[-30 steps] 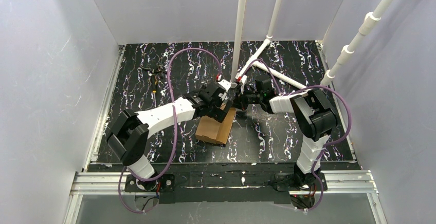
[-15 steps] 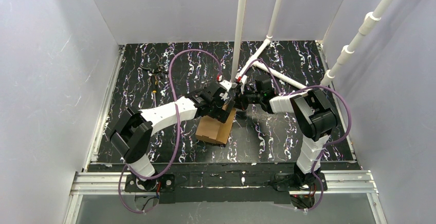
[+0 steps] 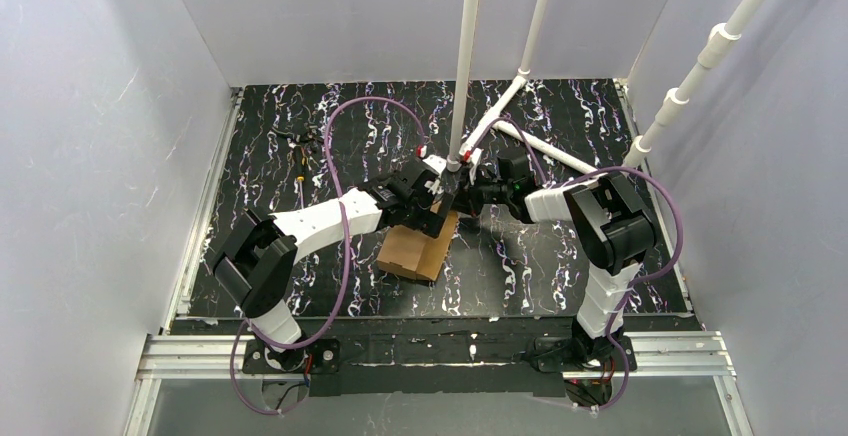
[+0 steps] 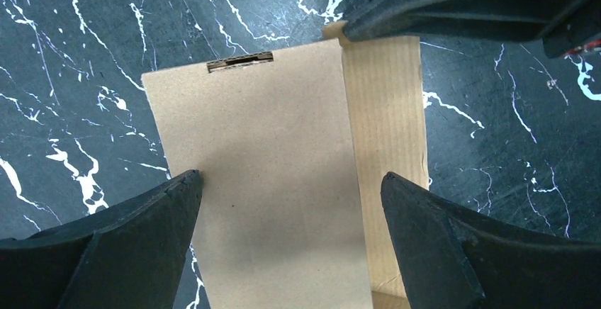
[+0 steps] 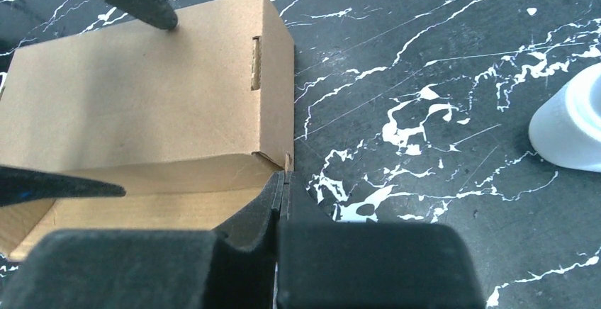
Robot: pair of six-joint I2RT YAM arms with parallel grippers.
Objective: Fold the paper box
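I have the paper box (image 3: 415,251) lying on the desk (image 3: 300,156) near its middle, between the arms. In the left wrist view its long axis runs straight away from the camera, with the slit end farthest. My left end effector (image 4: 290,181) hangs spread wide above it, a finger over each long edge. My right end effector (image 5: 283,181) is pressed together, its tips at the box's slit-end corner.

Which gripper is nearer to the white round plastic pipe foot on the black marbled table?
Right. The right gripper, shut at a corner of the brown cardboard box, lies between box and foot; the open left gripper straddles the box, farther off.
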